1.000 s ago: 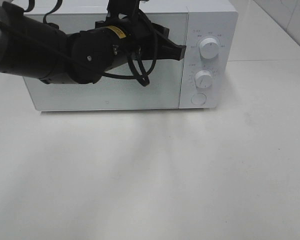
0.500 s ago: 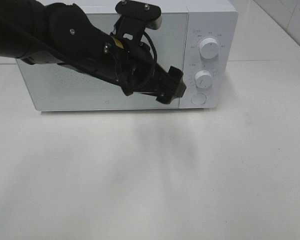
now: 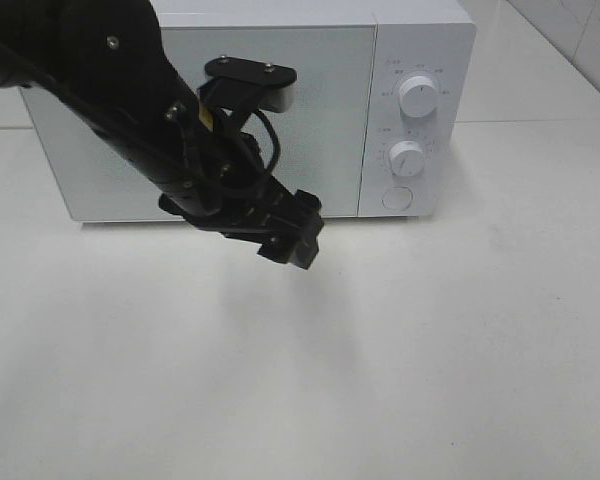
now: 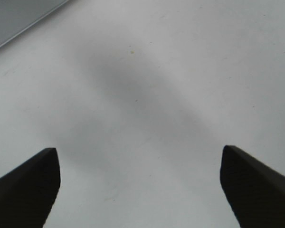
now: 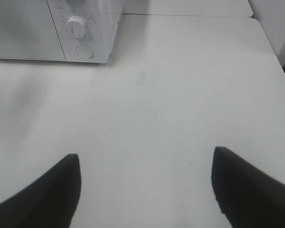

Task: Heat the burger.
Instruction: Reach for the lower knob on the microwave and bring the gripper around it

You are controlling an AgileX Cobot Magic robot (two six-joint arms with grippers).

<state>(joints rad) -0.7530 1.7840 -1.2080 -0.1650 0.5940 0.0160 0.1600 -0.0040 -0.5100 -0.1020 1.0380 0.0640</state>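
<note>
Right in front of the microwave [image 3: 330,100], my left end effector [image 3: 290,238] hangs low over the white surface [image 3: 430,350]. Its two fingers are wide apart and hold nothing. My right end effector [image 5: 145,153] has its fingers apart too, and it is empty. It does not show in the high view, and in its own view the microwave sits well away from it.

I cannot see the burger anywhere. It is not on the bare surface that the pictures show, and neither end effector holds it. The door [image 3: 325,170] of the microwave is shut, and I cannot see through it. I think the burger may be inside, but I cannot tell. So I cannot say which way the burger's long side points.

Seen from above, the door is at 12 o'clock from my left end effector, just behind it. The round button [image 3: 396,197] is at about 2 o'clock. The lower knob [image 3: 407,158] and the upper knob [image 3: 419,95] stand above it, near 1 o'clock.

My left arm is the nearer one to the door and the knobs. Nothing lies between it and them. My own dark arm does hide part of the door, so that is the one thing in the way.
</note>
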